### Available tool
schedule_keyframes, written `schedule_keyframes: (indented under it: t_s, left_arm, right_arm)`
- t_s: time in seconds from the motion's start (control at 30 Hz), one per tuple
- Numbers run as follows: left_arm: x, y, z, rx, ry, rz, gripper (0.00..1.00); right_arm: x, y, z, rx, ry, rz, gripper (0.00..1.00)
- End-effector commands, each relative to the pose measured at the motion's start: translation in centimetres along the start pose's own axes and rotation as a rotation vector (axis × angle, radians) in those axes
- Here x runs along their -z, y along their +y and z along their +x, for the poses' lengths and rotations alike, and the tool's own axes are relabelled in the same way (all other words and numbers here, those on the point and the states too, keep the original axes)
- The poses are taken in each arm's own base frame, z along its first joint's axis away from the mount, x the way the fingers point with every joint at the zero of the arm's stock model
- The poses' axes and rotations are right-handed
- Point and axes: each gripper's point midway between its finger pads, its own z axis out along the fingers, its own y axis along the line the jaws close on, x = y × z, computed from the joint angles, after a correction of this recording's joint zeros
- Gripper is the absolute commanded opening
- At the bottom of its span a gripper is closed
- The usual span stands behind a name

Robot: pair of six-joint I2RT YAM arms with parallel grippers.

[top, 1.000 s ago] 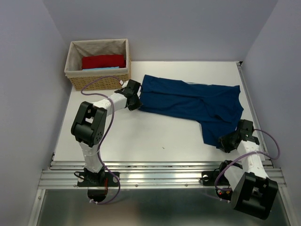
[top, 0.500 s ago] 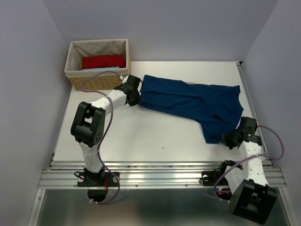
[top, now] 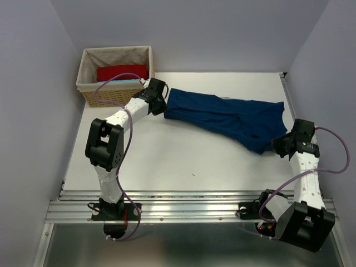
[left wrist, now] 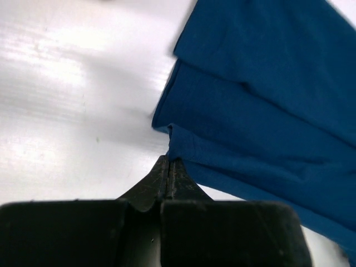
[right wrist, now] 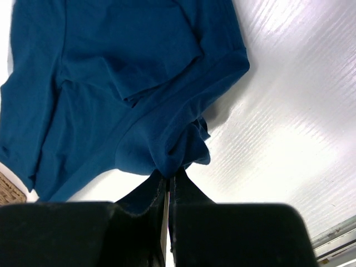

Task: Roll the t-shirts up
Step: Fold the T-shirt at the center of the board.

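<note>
Barely started: navy t-shirt (top: 228, 117) is gripped at both ends, nothing rolled yet.
One edge is clenched in the left pincer (left wrist: 168, 167), a bunched corner in the right pincer (right wrist: 168, 179); the cloth is held stretched between them over the tabletop (top: 183, 161), creased rather than flat. A red cloth (top: 122, 72) is seen in the basket (top: 89, 67) just behind the left pincer, judged to be work left.

Creased navy t-shirt (top: 228, 118) lies stretched across the table (top: 167, 161), red cloth (top: 122, 72) folded in the basket (top: 87, 65).
</note>
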Motion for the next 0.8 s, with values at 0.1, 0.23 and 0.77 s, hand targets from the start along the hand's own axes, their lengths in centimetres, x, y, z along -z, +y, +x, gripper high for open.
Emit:
schedule_keyframes:
  t_s: [0.1,0.23,0.77]
  left_arm:
    - [-0.5,-0.9,-2.6,-0.035,-0.037,-0.011,0.00]
    - [-1.6,-1.2,-2.5,-0.050,-0.019,-0.016,0.00]
    - [-0.2,-0.7,-1.3,-0.106,-0.013,-0.002,0.47]
  right_arm:
    - [-0.3,1.7,-2.2,0.016,-0.061,-0.038,0.01]
    - [-1.2,1.4,-2.0,0.024,-0.054,-0.030,0.01]
    - [-4.4,1.0,-1.9,0.063,-0.023,0.007,0.01]
